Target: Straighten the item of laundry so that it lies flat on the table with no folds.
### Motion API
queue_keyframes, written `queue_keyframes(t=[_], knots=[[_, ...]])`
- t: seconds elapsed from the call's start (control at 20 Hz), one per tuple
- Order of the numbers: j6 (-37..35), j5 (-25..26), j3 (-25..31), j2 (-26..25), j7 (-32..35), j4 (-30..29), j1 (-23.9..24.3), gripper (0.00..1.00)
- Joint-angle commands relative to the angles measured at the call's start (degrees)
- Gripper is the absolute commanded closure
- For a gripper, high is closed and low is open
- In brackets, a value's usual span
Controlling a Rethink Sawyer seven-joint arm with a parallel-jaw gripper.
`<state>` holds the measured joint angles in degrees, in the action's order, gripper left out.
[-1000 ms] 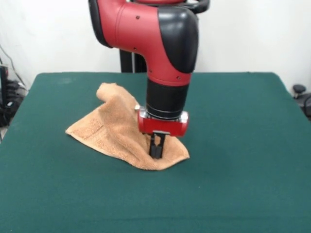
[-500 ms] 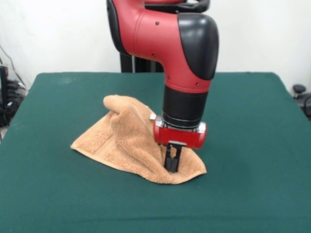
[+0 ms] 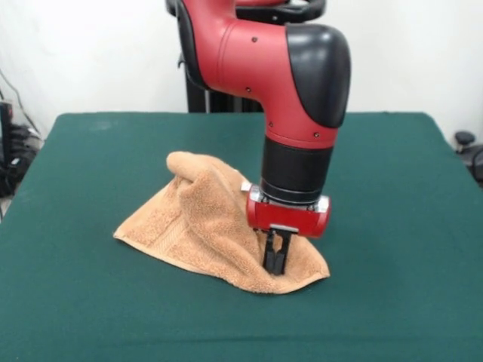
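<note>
1. Front view, left side: the towel [image 3: 204, 226] lies near the middle of the table [image 3: 83, 302]; its left corner rests flat on the green surface, and from there the cloth rises into a crumpled hump
2. Centre: that hump means the towel is still folded over itself, so the task looks well short of done; a woven band shows on the left part, running up from the near edge
3. Right of centre: the gripper [image 3: 275, 260] points straight down with its black fingers closed on the towel near its right corner, the tips low against the cloth
4. To do this step well, I judge the pinched corner should be drawn away from the flat left corner, low over the table, so the hump unrolls instead of the whole towel sliding
5. Arm pose: the arm [image 3: 294, 98] comes down from the top, elbow bent, wrist vertical over the grip
</note>
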<state>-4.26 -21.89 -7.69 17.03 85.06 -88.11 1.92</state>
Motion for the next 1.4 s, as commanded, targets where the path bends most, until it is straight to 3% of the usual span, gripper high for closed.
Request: queue_keyframes(t=[0.05,0.75,1.05,1.4], knots=[[0.65,-5.77,8.48,-5.65,17.94,0.28,-4.61,1.0],[2.45,-13.69,8.95,-4.59,19.7,-3.2,-8.1,1.0],[1.5,-12.14,6.15,-2.99,16.66,-5.08,-7.76,1.0],[-3.37,-7.16,3.81,6.97,11.8,-13.47,-4.43,1.0]])
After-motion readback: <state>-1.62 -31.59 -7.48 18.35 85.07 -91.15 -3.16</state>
